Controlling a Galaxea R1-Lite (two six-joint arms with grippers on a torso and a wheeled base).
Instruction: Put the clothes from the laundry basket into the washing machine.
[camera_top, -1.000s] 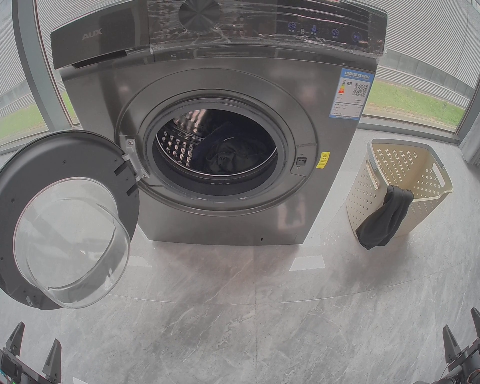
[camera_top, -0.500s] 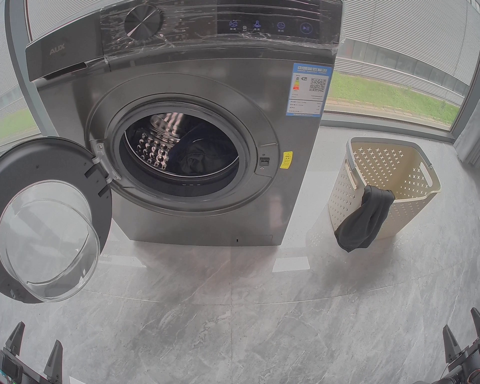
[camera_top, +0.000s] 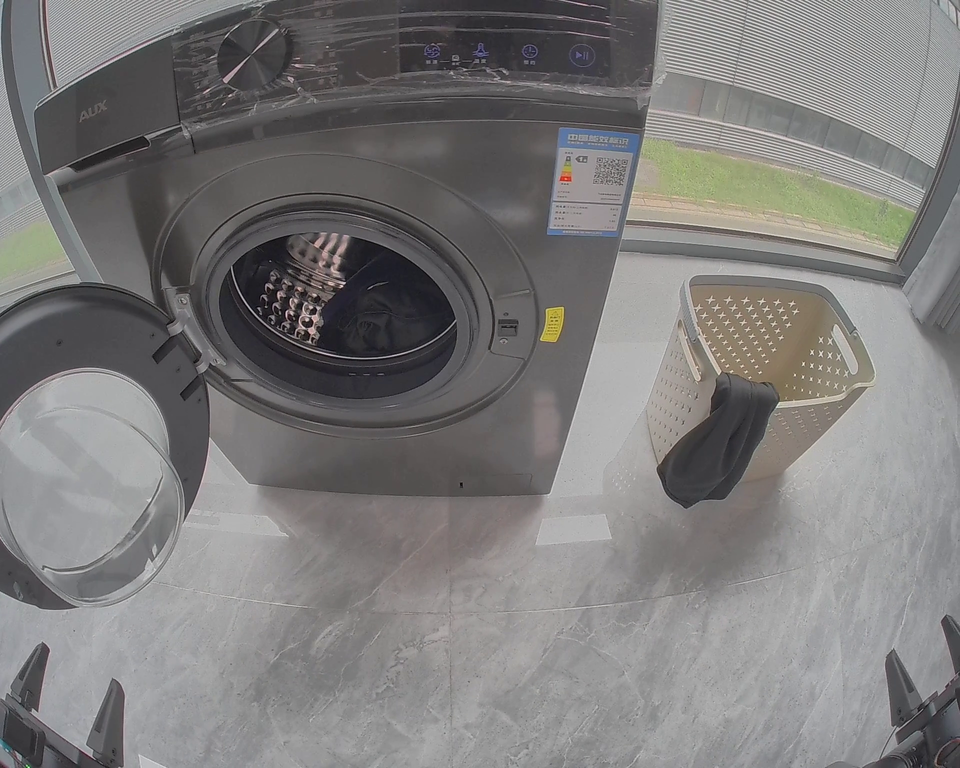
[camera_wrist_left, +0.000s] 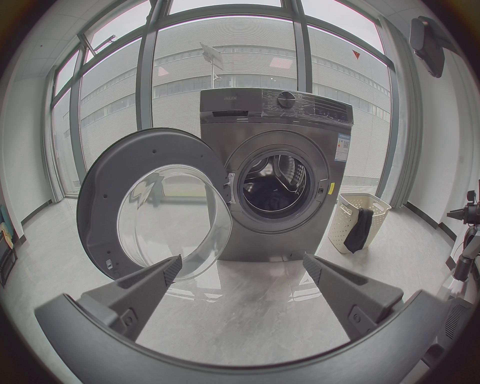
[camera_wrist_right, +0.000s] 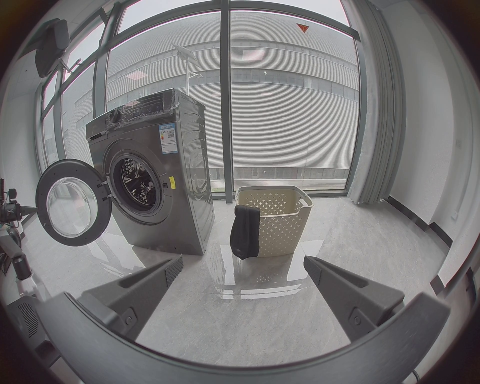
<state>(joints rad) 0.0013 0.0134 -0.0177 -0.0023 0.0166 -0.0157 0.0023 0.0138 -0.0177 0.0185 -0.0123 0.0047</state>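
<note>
one washing machine, door open, dark clothes in the drum, one laundry basket beside it, one dark garment draped over its rim, left gripper and right gripper both spread, empty

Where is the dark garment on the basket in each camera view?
Head view: garment right of centre, draped over the basket's rim.
Left wrist view: garment on the basket, beside the washing machine.
Right wrist view: garment hanging down the basket's facing side.
Shared landmark: the washing machine's open door.
</note>
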